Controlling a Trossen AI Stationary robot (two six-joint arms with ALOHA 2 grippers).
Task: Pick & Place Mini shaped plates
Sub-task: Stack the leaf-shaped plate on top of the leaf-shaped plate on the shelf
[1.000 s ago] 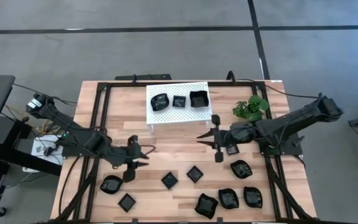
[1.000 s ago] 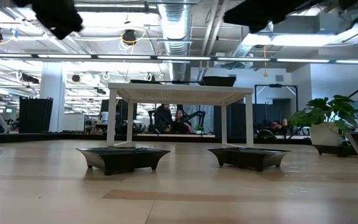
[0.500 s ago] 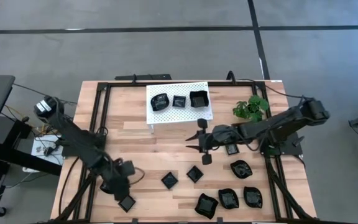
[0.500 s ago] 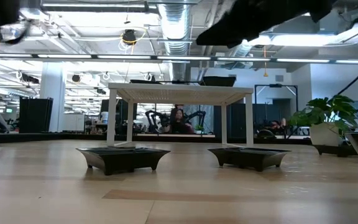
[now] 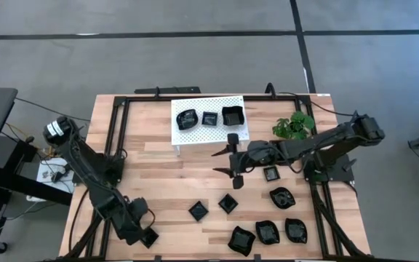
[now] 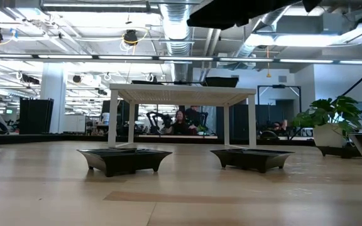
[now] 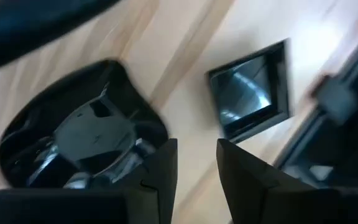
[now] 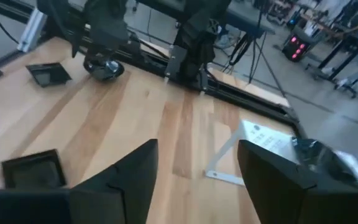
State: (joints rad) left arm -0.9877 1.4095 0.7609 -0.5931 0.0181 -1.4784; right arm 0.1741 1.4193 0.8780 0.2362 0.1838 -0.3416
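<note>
Several glossy black mini plates lie on the wooden table: two square ones near the middle (image 5: 198,211) (image 5: 228,203) and rounded wavy ones at the near right (image 5: 281,197) (image 5: 268,231). Three more sit on the white perforated rack (image 5: 208,118). My left gripper (image 5: 140,225) is open and empty, low over the near left corner. A rounded wavy plate (image 7: 73,143) and a square plate (image 7: 253,93) lie just ahead of its fingers. My right gripper (image 5: 225,164) is open and empty above the table's middle, just near of the rack.
A small green plant (image 5: 294,125) stands at the far right. Black frame rails run along the table's left and right sides (image 5: 115,145) (image 5: 318,196). The low view shows two plates (image 6: 124,158) (image 6: 251,157) in front of the rack (image 6: 184,94). Bare wood lies between the arms.
My left gripper has swung from the table's middle left toward the near left corner and come down over the plates there. My right gripper has gone toward the table's left edge and a little toward the rack, opening wider. No plate has moved.
</note>
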